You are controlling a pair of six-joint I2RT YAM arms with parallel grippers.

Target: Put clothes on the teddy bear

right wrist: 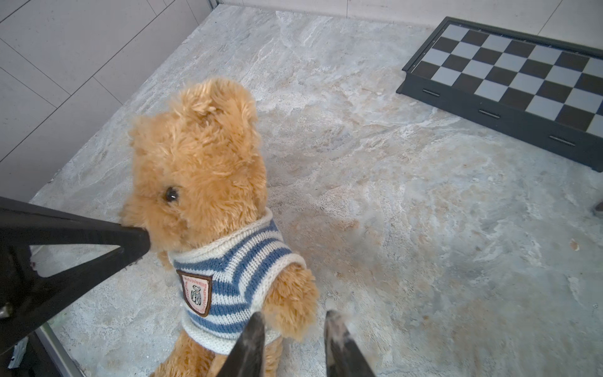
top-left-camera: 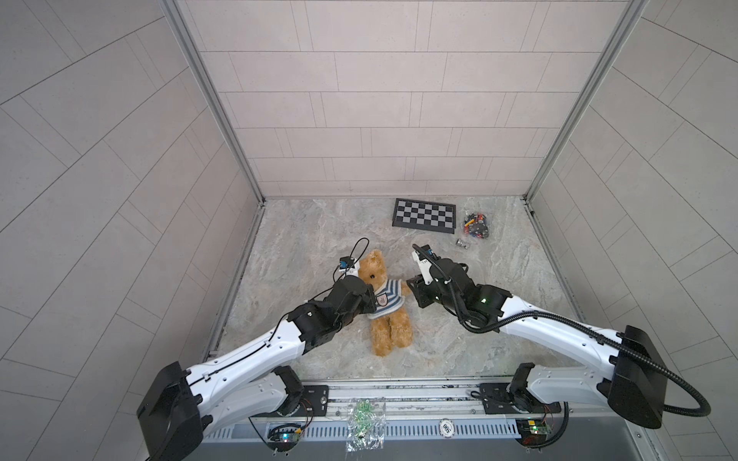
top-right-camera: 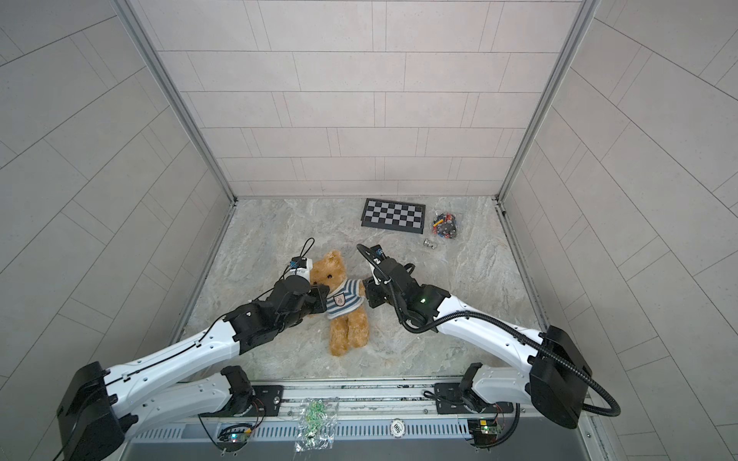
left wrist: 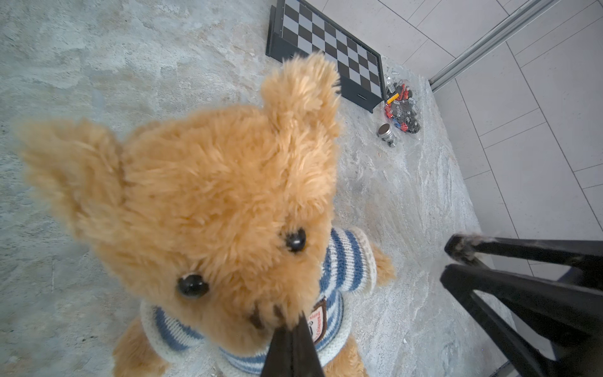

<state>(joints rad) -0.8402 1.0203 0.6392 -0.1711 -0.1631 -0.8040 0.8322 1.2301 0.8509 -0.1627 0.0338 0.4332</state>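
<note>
The golden-brown teddy bear (top-left-camera: 390, 331) is on the marble tabletop left of centre in both top views, head toward the back wall and legs toward the front. It wears a blue-and-white striped sweater (top-left-camera: 386, 300) with a chest badge. My left gripper (left wrist: 297, 321) is shut, its tips pressed into the fur of the bear's muzzle (right wrist: 153, 228); I cannot tell whether any fur is pinched. My right gripper (right wrist: 295, 318) is open beside the bear's sleeve. One of its fingers (right wrist: 253, 329) lies against the sweater hem, and the bear's paw (right wrist: 293, 293) sits just ahead of the gap.
A folded chessboard (top-left-camera: 424, 213) lies at the back. To its right are a clear bag of small dark and red parts (top-left-camera: 475, 225) and a small metal cylinder (top-left-camera: 463, 242). A plastic bag of green bits (top-left-camera: 365, 423) rests on the front rail.
</note>
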